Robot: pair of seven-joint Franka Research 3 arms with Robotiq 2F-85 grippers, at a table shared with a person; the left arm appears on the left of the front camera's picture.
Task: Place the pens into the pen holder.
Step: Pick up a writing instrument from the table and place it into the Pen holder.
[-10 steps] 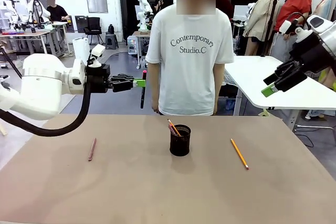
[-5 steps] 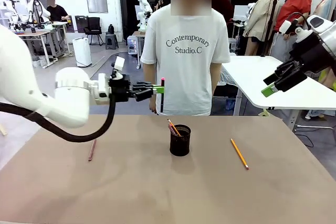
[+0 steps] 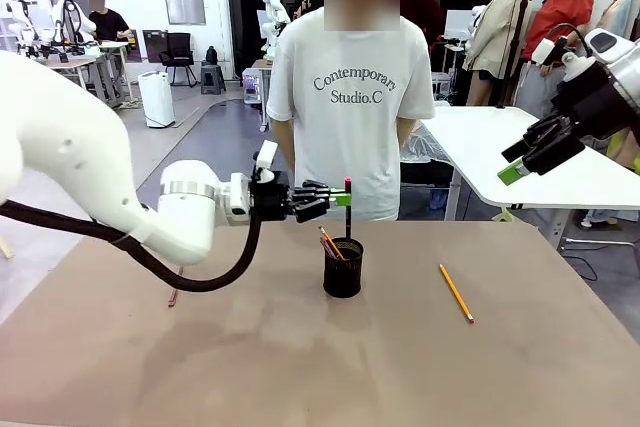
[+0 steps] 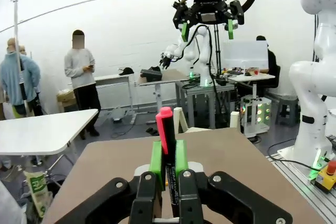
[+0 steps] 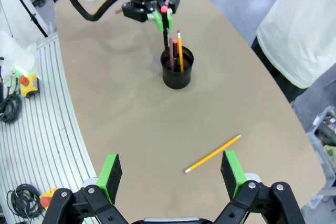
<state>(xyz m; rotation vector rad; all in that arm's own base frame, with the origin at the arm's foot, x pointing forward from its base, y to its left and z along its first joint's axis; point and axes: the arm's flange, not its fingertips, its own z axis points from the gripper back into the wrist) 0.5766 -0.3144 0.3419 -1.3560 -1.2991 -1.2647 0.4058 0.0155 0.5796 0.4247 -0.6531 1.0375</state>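
Observation:
My left gripper (image 3: 342, 199) is shut on a dark pen with a red cap (image 3: 347, 209). The pen stands upright, its lower tip at the mouth of the black mesh pen holder (image 3: 343, 270). In the left wrist view the pen (image 4: 167, 140) sits between the green pads (image 4: 156, 157). The holder (image 5: 177, 72) has an orange pencil and a red pen inside. A yellow pencil (image 3: 456, 293) (image 5: 212, 153) lies on the table to the right. A pinkish-brown pen (image 3: 172, 297) lies at the left, partly behind my left arm's cable. My right gripper (image 3: 530, 154) (image 5: 170, 171) hangs open, high at the right.
A person in a white T-shirt (image 3: 352, 97) stands at the far edge of the brown table (image 3: 300, 367), just behind the holder. A white table (image 3: 560, 172) stands at the back right, under my right gripper.
My left arm has carried the pen rightward and down, from beside the person to over the pen holder. The right arm has not moved.

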